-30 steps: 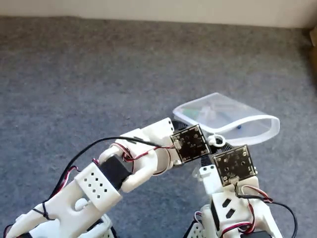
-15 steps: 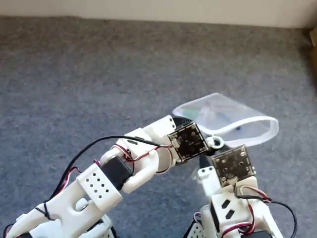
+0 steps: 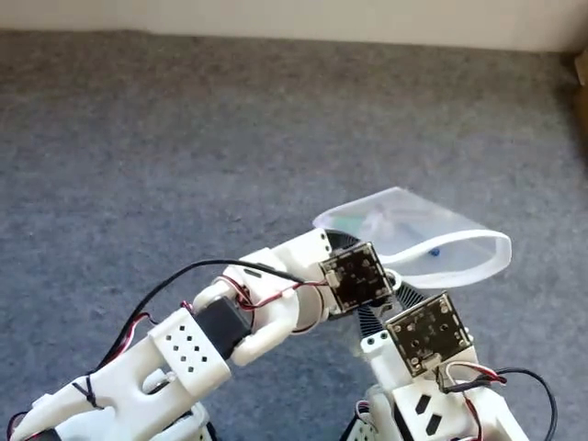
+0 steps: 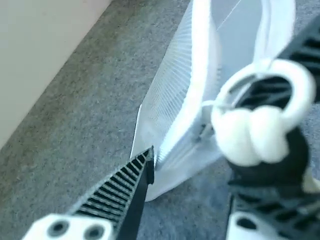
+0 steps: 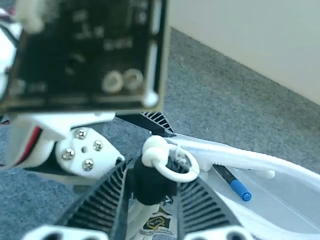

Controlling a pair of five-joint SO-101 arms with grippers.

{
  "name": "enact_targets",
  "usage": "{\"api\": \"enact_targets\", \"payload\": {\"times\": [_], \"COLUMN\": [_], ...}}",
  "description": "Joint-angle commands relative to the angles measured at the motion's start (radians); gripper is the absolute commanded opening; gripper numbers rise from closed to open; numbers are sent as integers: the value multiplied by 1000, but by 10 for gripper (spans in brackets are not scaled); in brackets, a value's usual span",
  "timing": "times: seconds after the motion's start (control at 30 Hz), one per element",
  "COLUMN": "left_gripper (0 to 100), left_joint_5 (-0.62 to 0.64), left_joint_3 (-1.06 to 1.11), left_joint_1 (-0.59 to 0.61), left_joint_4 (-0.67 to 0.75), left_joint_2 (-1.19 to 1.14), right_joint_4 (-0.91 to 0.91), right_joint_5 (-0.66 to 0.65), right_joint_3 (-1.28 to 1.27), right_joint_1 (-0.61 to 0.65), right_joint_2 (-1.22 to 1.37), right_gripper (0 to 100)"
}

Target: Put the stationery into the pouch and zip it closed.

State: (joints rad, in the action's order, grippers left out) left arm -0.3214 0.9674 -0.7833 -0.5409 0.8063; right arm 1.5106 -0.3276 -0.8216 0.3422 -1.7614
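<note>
Pouch (image 3: 415, 231) lies at 3 o'clock on the table (image 3: 184, 138), pen (image 5: 234, 185) inside. Right jaws clamp its zip pull (image 5: 150, 176); left jaws gape alongside.

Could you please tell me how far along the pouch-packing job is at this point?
Done: a blue pen lies inside the pouch. In hand: the right tool grips the zip pull, with the left tool by the pouch's near corner. To do: the mouth gapes open, so zipping remains.
</note>
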Motion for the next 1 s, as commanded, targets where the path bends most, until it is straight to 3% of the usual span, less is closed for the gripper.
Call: {"api": "enact_targets", "payload": {"times": [0.0, 0.63, 0.97], "left_gripper": [248, 5, 6], "left_joint_5": [11, 14, 15], "left_joint_3": [-7, -4, 7], "left_joint_1": [-16, -16, -10], "left_joint_4": [20, 20, 15], "left_joint_2": [28, 35, 36], "right_joint_4": [2, 2, -56], "right_joint_5": [11, 11, 40], "right_joint_3": [64, 65, 62], "right_joint_1": [12, 10, -130], "right_joint_2": [-7, -7, -7], "right_gripper": [6, 6, 6]}}
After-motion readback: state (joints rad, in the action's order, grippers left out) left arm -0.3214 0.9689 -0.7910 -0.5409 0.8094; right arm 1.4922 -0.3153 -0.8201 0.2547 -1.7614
